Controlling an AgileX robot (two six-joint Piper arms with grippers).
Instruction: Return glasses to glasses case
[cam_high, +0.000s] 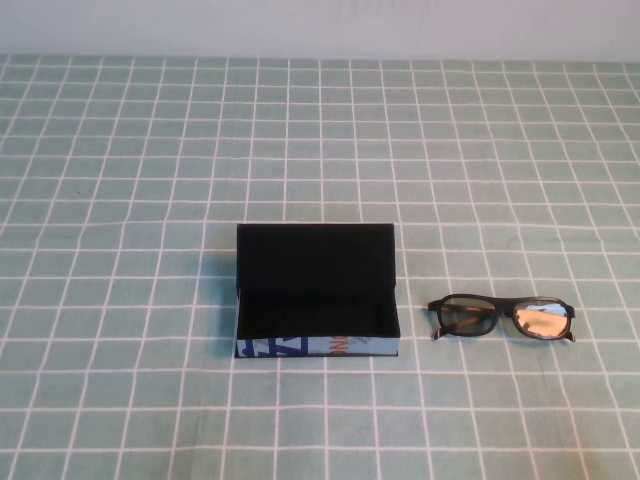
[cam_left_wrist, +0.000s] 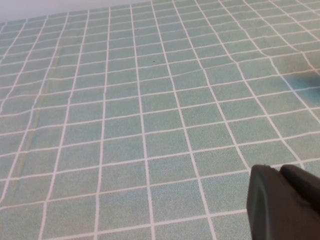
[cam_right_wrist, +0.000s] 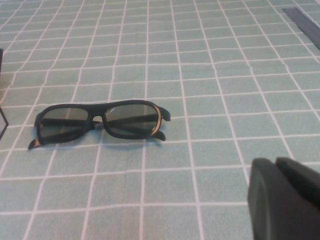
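Glasses (cam_right_wrist: 100, 122) lie folded ahead of right gripper (cam_right_wrist: 285, 200), awaiting pickup; case (cam_high: 317, 295) open. Left gripper (cam_left_wrist: 282, 202) over bare cloth. Both grippers shut, empty.

- Setting: staged tabletop test bench, lab-like; room type otherwise cannot be determined.
- Evidence: table covered by a green cloth (cam_high: 120, 150) with white grid lines, slightly wrinkled.
- Plain pale wall (cam_high: 320, 25) along the 12 o'clock edge.
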